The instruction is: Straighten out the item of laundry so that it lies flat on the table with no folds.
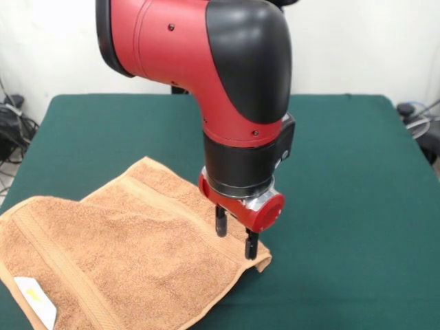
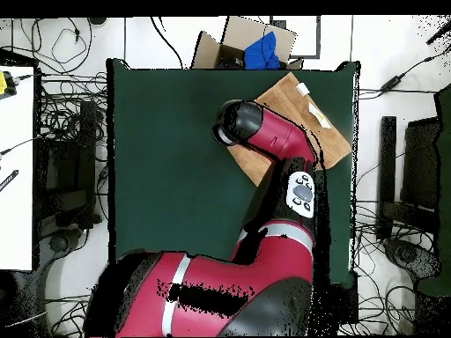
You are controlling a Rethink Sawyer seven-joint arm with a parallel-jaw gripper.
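The item of laundry (image 1: 130, 254), a peach-orange towel, lies at the near left of the green table (image 1: 344, 179), reaching the picture's left and bottom edges. Its left part, with a white tag (image 1: 36, 300), looks lapped over the rest along a step near the far edge. My gripper (image 1: 236, 244) stands open just over the towel's right corner, one finger (image 1: 221, 223) above the cloth and the other by the hem, nothing held. In the overhead view the towel (image 2: 282, 97) shows at the table's (image 2: 176, 158) far right, and the arm's head hides the gripper.
A cardboard box (image 2: 231, 40) with something blue in it sits just beyond the table's far edge in the overhead view. Cables (image 2: 62, 132) and equipment lie on the floor at both sides. The towel is close to the table's edges.
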